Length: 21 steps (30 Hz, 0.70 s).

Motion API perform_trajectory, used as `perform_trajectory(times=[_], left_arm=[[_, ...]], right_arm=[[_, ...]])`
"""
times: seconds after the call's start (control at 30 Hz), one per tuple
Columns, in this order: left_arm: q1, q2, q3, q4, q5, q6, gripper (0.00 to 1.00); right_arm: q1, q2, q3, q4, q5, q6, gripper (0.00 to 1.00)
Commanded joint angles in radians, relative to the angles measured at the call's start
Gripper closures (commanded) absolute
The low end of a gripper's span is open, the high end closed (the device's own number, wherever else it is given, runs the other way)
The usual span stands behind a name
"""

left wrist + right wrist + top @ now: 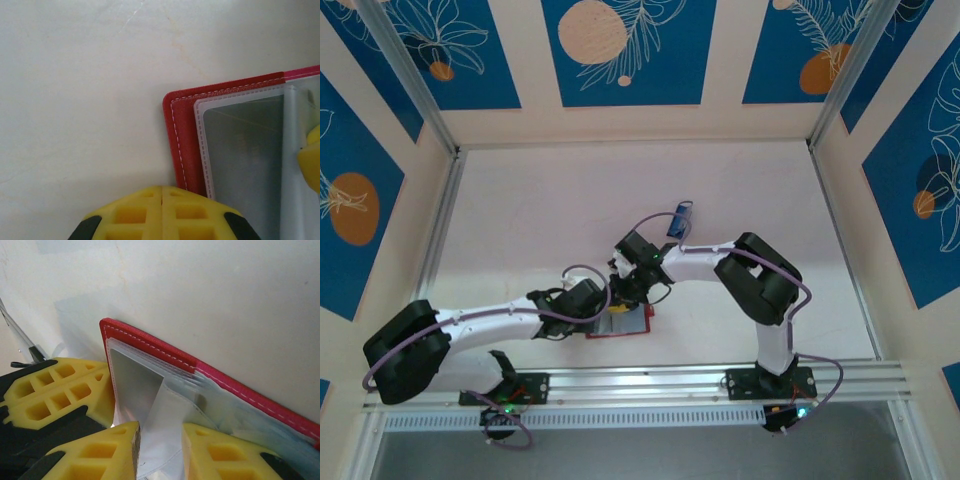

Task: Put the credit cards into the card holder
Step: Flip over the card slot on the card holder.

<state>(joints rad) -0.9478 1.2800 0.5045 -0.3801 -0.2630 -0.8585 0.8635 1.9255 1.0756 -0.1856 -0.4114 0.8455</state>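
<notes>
White tabletop, blue leaf-patterned wall panels, red card holder open

Bright, even light; soft shadows; close-ups perhaps slightly blurred.

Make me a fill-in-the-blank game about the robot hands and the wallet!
The open card holder is ___.
The left hand is ___ (open or shut).
The right hand has a clear pocket between its ___ fingers.
The credit card is ___.
Missing words: red, shut, yellow, blue.
</notes>
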Motion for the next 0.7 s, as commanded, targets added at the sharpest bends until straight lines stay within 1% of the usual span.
perform_trajectory(times=[0.0,0.1,0.2,0.4,0.47,0.53,0.6,0.67], left_arm=[[-0.006,0.050,-0.063,0.220,0.056,-0.008,0.98],[-0.008,-0.004,-0.064,0.157,0.025,-0.005,0.95],[-0.022,-0.091,-0.070,0.090,-0.013,-0.011,0.93],[-0.097,-0.255,-0.070,0.009,-0.087,0.026,0.83],[-0.132,-0.296,-0.067,-0.023,-0.125,0.022,0.83],[-0.156,-0.327,-0.071,-0.022,-0.134,0.035,0.88],[-0.161,-0.320,-0.074,0.020,-0.087,0.064,0.95],[-0.172,-0.285,-0.068,0.068,-0.043,0.091,0.99]], right_arm=[[0.002,0.045,0.014,-0.007,-0.012,0.023,0.71],[0.000,0.054,0.028,-0.026,0.003,0.023,0.71],[-0.001,0.061,0.043,-0.048,0.010,0.020,0.72],[-0.005,0.074,0.058,-0.071,0.011,0.018,0.72],[-0.005,0.077,0.058,-0.073,0.010,0.018,0.72],[-0.006,0.078,0.059,-0.074,0.009,0.020,0.72],[-0.007,0.084,0.062,-0.080,0.007,0.017,0.72],[-0.010,0.087,0.066,-0.082,0.006,0.015,0.72]])
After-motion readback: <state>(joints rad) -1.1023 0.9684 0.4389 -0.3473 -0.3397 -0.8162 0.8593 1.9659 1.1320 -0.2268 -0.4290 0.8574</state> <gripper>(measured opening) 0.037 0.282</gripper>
